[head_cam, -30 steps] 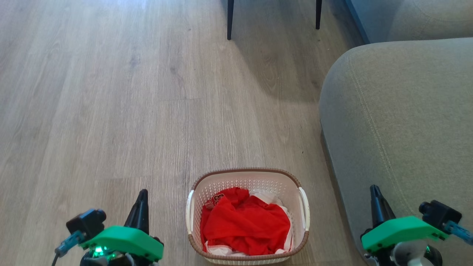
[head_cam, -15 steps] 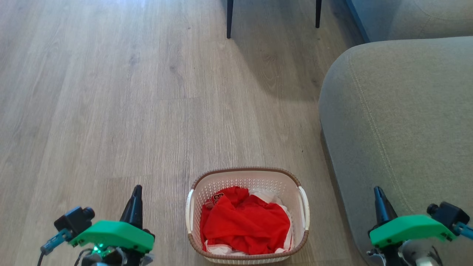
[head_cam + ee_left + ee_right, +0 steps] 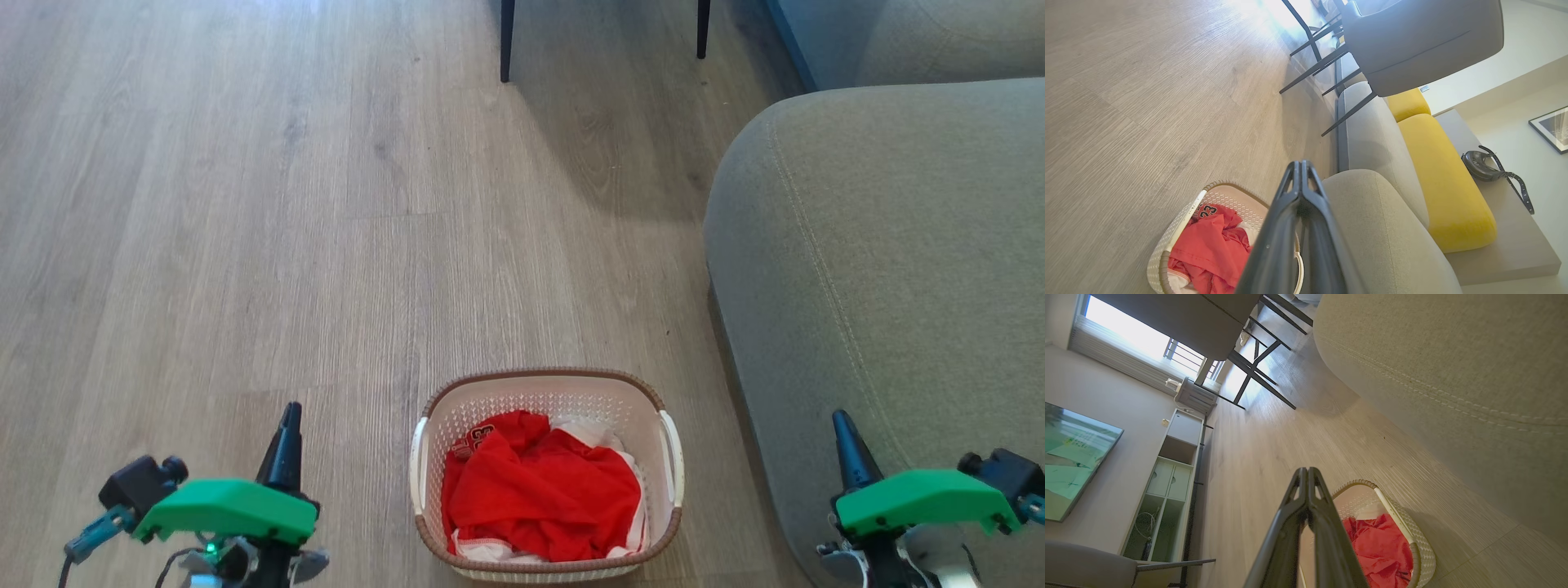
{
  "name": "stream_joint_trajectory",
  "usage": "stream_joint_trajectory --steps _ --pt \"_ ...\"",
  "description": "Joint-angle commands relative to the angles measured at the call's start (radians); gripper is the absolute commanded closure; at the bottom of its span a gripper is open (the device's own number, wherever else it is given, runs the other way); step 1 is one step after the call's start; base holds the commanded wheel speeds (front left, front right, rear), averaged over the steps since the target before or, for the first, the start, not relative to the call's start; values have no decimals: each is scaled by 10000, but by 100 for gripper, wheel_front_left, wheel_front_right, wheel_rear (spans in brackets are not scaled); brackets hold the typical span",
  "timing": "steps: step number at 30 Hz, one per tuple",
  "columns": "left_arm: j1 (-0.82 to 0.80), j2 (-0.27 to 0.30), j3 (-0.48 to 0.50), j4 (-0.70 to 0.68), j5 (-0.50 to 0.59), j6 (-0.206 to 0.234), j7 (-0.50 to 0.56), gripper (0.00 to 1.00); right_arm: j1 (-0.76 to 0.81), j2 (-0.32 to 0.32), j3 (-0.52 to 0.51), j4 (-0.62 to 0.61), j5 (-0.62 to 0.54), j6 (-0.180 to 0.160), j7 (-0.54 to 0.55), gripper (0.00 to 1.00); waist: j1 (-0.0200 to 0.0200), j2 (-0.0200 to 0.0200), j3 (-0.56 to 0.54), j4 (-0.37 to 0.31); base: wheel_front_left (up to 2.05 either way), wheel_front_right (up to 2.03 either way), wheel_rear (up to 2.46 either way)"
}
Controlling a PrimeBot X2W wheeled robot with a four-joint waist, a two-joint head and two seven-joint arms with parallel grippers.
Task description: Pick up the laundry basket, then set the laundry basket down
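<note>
Basket (image 3: 543, 377) holding red and white clothes (image 3: 543, 498) sits on wood floor (image 3: 245, 204); left gripper (image 3: 289, 413), fingers pressed together, hangs left of it over bare boards; sofa (image 3: 882, 245) edge near its right, right gripper (image 3: 842, 425) closed too

Fig. setting: a home living room | shown by: grey sofa (image 3: 882, 269); yellow cushions (image 3: 1441, 183); wall-mounted television (image 3: 1073, 461); wood-plank floor (image 3: 245, 204); framed picture (image 3: 1551, 128) were present.

Bright daylight pours in from a window (image 3: 1133, 328), throwing white glare on the wooden floor (image 3: 1265, 14) at the far end. Chair legs (image 3: 507, 41) cast soft shadows. Both wrist views bend strongly at their edges.
</note>
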Motion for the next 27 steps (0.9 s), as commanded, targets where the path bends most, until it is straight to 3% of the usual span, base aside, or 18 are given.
stream_joint_trajectory --steps 1,27 --pt "-570 157 385 -261 -378 -118 119 100 -626 -214 25 -274 390 42 145 100 -1 0 6 -1 0 0 0" --pt "-888 148 1107 -146 -3184 -388 840 100 -931 -225 -405 -135 3110 56 861 100 -1 0 78 -15 0 0 0"
